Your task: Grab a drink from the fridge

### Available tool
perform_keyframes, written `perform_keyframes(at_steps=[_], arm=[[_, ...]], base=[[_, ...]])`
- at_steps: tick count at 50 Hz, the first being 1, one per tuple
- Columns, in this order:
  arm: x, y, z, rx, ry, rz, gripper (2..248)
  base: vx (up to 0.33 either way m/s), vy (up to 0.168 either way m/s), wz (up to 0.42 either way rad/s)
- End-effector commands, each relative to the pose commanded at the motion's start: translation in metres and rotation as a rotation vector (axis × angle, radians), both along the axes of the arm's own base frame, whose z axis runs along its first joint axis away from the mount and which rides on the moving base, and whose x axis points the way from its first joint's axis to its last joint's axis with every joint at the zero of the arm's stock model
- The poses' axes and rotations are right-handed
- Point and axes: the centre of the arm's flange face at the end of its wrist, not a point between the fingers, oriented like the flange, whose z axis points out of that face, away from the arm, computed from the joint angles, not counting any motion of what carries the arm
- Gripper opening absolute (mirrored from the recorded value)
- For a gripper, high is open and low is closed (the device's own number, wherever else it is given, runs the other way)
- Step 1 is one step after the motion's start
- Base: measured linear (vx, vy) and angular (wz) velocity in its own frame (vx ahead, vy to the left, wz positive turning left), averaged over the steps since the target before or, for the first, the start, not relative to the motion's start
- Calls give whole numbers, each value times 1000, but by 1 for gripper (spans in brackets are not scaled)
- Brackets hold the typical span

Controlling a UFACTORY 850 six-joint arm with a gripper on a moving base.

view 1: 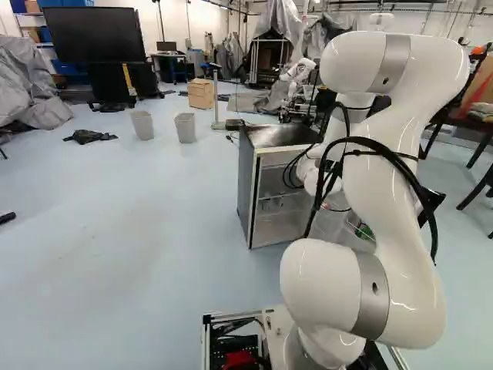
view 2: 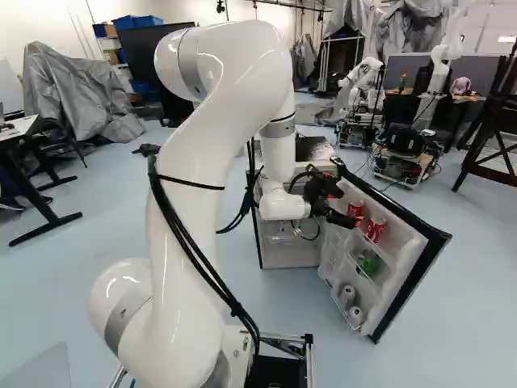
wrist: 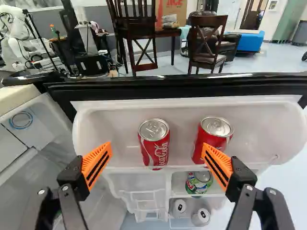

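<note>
In the right base view, my gripper (view 2: 352, 218) reaches over the open fridge door (view 2: 426, 249), close to two red cans on its top shelf. The wrist view shows the gripper (wrist: 157, 147) open; one red can (wrist: 154, 146) stands upright ahead, between the lines of the orange pads, with none touching it that I can see. The other red can (wrist: 214, 135) stands beside it, partly behind one finger. Lower in the door are a green can (wrist: 199, 180) and two silver cans (wrist: 179, 206). The fridge body (view 1: 246, 185) stands beyond the arm in the left base view.
The black door rim (wrist: 182, 86) runs behind the red cans. Past it are wooden chairs (wrist: 207, 43) and a table. Another robot (view 2: 365, 89) stands beyond the fridge. Two grey bins (view 1: 186, 127) and a cardboard box (view 1: 201, 93) are on the floor.
</note>
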Motion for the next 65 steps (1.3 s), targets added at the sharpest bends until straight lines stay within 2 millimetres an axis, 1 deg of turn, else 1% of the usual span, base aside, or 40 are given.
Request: perform_keyframes(at_steps=[16, 27, 41, 65], arm=[[4, 1, -3, 23, 9, 5, 247], [4, 1, 5, 19, -3, 6, 247], [4, 1, 7, 18, -5, 5, 247], [7, -10, 6, 14, -13, -11, 247]], base=[[0, 0, 0], [0, 0, 0], [0, 0, 0], [0, 0, 0]])
